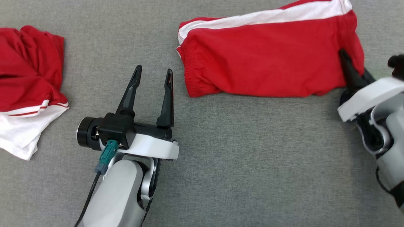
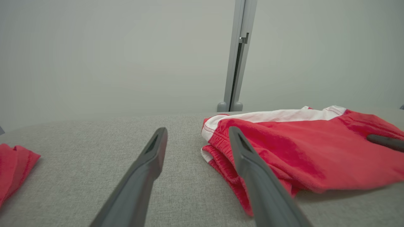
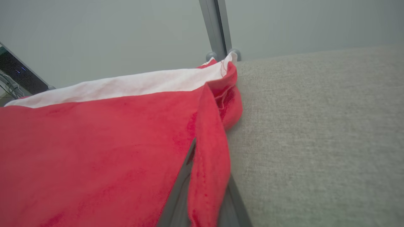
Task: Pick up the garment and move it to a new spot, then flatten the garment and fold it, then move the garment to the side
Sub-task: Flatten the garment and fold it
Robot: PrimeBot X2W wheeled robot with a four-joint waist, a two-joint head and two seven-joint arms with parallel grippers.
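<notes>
Right gripper clamped on garment edge; left gripper spread wide beside it.

On the left gripper we see two long black tapered fingers, slotted near the tips, on a black block with a round black cap. White curved collar, pale grey forearm shell. Teal connector, black cable. Right arm: we see matching white and grey. In the left wrist view the fingers read matte dark grey.

left fingers spread wide, pointing forward; right fingers pinched shut
</notes>
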